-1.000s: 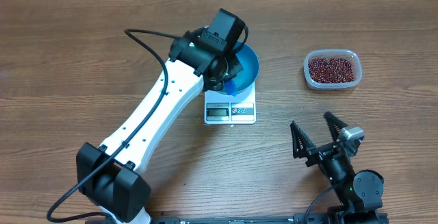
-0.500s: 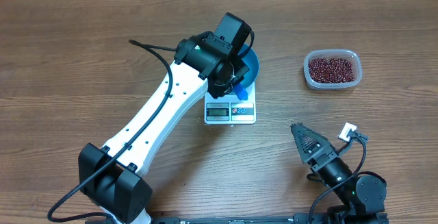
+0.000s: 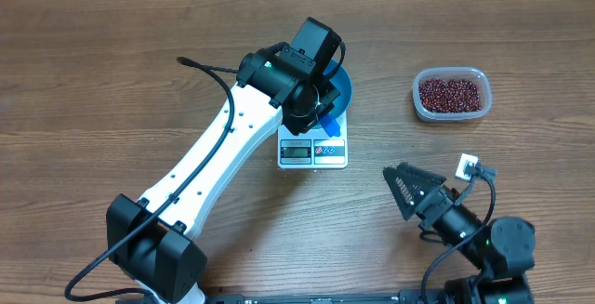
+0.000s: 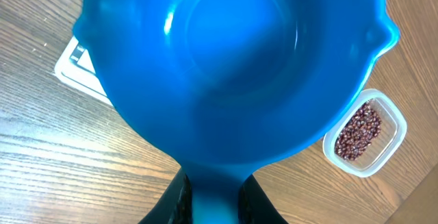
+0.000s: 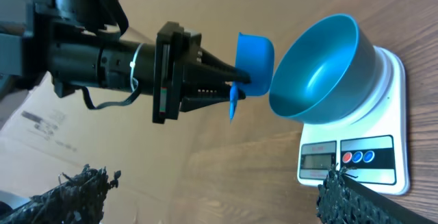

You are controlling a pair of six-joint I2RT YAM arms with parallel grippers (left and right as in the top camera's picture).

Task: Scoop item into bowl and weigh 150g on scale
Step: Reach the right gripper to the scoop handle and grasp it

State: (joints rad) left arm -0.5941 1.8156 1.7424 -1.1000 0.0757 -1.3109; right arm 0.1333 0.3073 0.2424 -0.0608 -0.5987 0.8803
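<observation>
Beans (image 3: 451, 94) are all in the clear tub (image 3: 452, 116), right of the scale (image 3: 313, 152) and well apart from it. None show anywhere else.

Bowl (image 5: 321, 73) sits on the scale and overhangs its back edge. The display and buttons at the front are uncovered, so the readout is legible while filling. The digits are too small to read here. The bowl interior looks bare in the right wrist view, so I judge nothing is weighed yet.

Left gripper (image 5: 236, 80) is clamped on the handle of the small blue scoop (image 5: 254, 53), with the cup out ahead of the fingers. The handle grip likely keeps the fingers out of the beans and leaves the wrist free to roll for a tip. The scoop hangs over the scale, above the bowl and clear of its rim. No beans show in the cup, and I can't tell which way it faces. My read is that the next move is a handover of the scoop to the right gripper, not a pour.

Right gripper (image 3: 400, 185) has its jaws spread wide and holds nothing. It is moving in front of the scale and to the right, aimed back at it. Its camera frames scale, bowl and scoop, and it looks to be on its way to take the scoop from the left gripper.
</observation>
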